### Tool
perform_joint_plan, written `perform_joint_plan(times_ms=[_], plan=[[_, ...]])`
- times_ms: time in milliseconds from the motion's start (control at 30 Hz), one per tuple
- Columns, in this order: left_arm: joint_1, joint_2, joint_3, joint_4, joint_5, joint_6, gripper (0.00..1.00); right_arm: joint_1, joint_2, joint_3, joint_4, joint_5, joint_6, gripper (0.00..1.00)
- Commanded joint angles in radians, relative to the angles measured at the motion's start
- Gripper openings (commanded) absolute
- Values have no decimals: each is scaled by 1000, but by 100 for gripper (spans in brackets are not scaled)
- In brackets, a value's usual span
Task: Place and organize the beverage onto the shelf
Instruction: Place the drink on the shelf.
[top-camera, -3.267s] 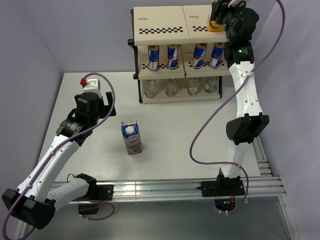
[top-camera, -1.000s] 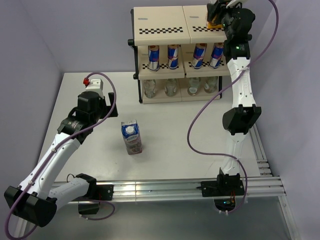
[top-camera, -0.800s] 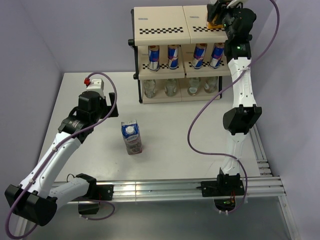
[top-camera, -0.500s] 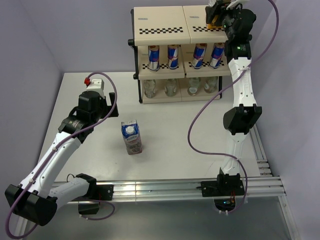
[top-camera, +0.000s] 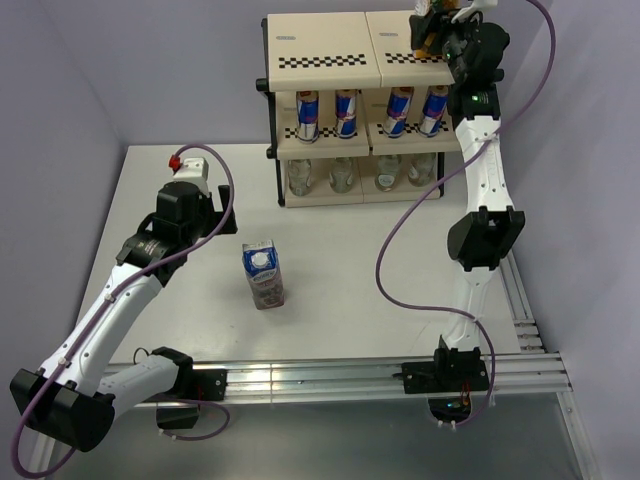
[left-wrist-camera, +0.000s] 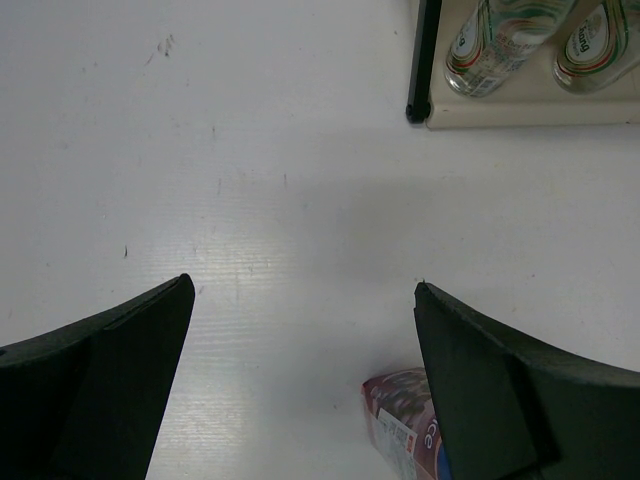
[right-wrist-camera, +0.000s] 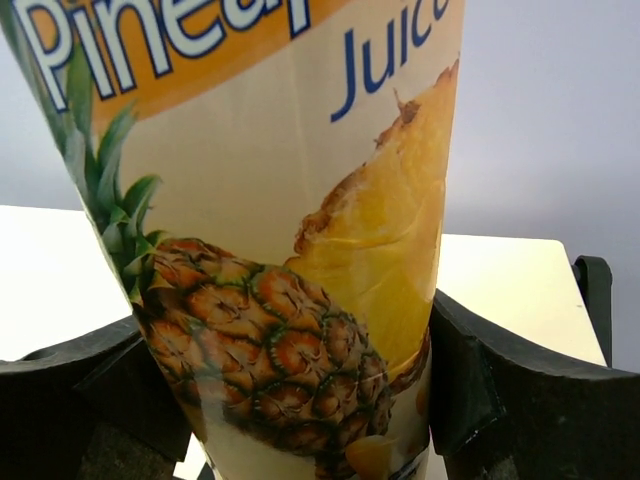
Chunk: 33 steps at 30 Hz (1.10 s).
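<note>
Clasps pineapple juice carton (right-wrist-camera: 300, 200) in right hand (top-camera: 436, 24) at shelf (top-camera: 320, 45) top, 1 o'clock; holds left hand (left-wrist-camera: 302, 288) spread wide over surface (left-wrist-camera: 250, 150).

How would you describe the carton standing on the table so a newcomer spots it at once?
On the white table, in front of the three-tier shelf, a purple juice carton with a white cap stands upright near the middle. It is the only drink on the table; the cans and bottles sit on the shelf.

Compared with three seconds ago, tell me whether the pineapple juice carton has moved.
Yes. The pineapple juice carton shifted lower, toward the top of the shelf.
</note>
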Motion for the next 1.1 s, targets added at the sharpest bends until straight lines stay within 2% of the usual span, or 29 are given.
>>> perform_joint_plan(times_ms=[0, 100, 133, 367, 433, 667, 900, 1067], plan=[[5, -10, -7, 44, 15, 16, 98, -8, -10, -67, -98, -15, -1, 80], [7, -12, -7, 44, 13, 16, 98, -6, -30, -84, -92, -7, 2, 85], [7, -12, -7, 42, 11, 14, 98, -6, -37, -84, -93, -6, 5, 90], [7, -17, -9, 42, 8, 14, 98, -6, -83, -127, -75, 3, 5, 95], [7, -18, -10, 44, -1, 10, 99, -4, -104, -144, -66, 0, 4, 100], [19, -3, 1, 35, -94, -38, 100, -6, -198, -253, -7, 0, 10, 100], [39, -12, -1, 39, -97, -58, 100, -6, -247, -257, -41, 19, -5, 100], [47, -29, -8, 52, -127, -68, 100, -6, -297, -320, -31, 26, -7, 100]])
